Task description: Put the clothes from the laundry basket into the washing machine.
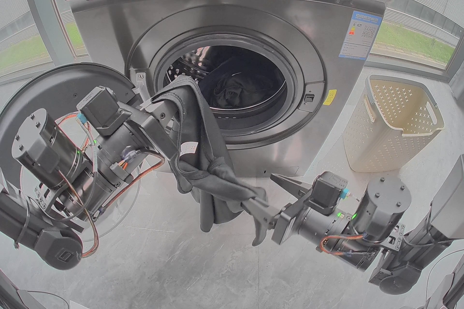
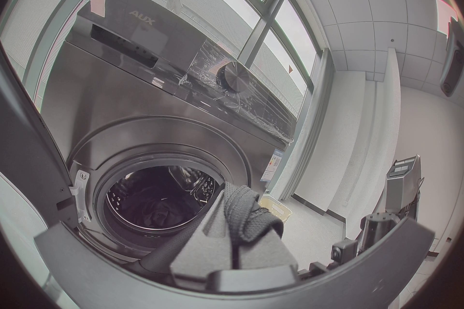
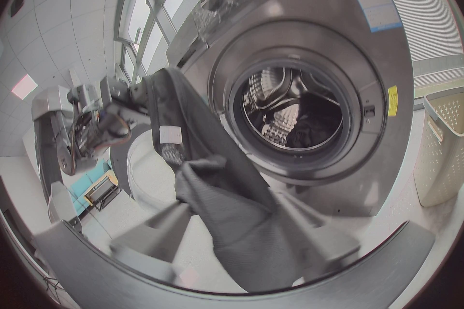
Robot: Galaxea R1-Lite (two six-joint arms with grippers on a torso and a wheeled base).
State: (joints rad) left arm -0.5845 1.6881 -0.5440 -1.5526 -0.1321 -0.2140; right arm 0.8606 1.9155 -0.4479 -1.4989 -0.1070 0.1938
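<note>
Right gripper (image 1: 264, 201), five o'clock, gapes under the dark garment (image 1: 208, 165); left gripper (image 1: 166, 108) pinches it. Hanging cloth could miss the washing machine (image 1: 290, 35).

The floor (image 1: 159, 257) here is pale grey, marbled tile with a faint sheen. Two things stand on it: the steel-grey front-loading washing machine (image 1: 116, 30), backed toward the windows with its round door swung open to the robot's left, and a cream perforated laundry basket (image 1: 386, 131), near the machine's right front corner, not touching it.
</note>
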